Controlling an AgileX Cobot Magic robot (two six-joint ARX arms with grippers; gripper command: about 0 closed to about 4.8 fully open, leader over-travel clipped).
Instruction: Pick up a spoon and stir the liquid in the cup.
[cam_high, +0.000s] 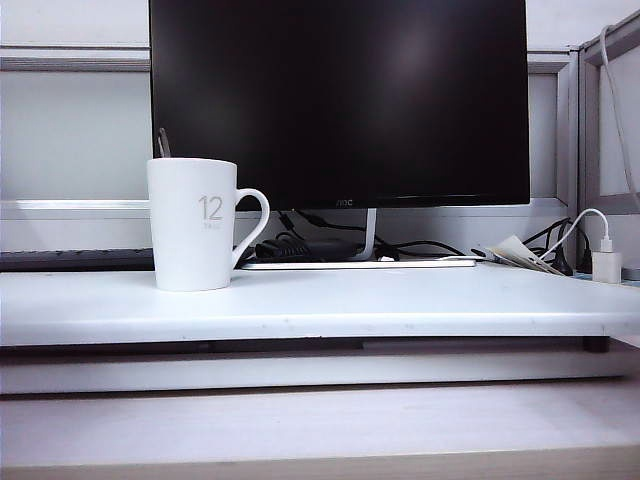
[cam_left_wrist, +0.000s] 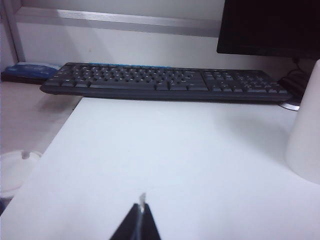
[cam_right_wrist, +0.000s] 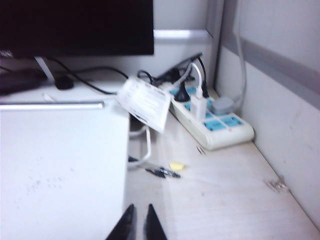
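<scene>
White cup (cam_high: 192, 224), one, at 9 o'clock on desk (cam_high: 400, 305), one spoon (cam_high: 163, 143) inside. Left gripper (cam_left_wrist: 139, 220) fingers together; right gripper (cam_right_wrist: 138, 222) fingers nearly together, both empty.

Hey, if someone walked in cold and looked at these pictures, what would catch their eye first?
Probably the cup, a white mug marked "12" standing on the left of the white table, with the spoon handle poking out of it. Behind it looms a big dark monitor. Neither gripper is near: left gripper and right gripper both hang back, jaws shut.
</scene>
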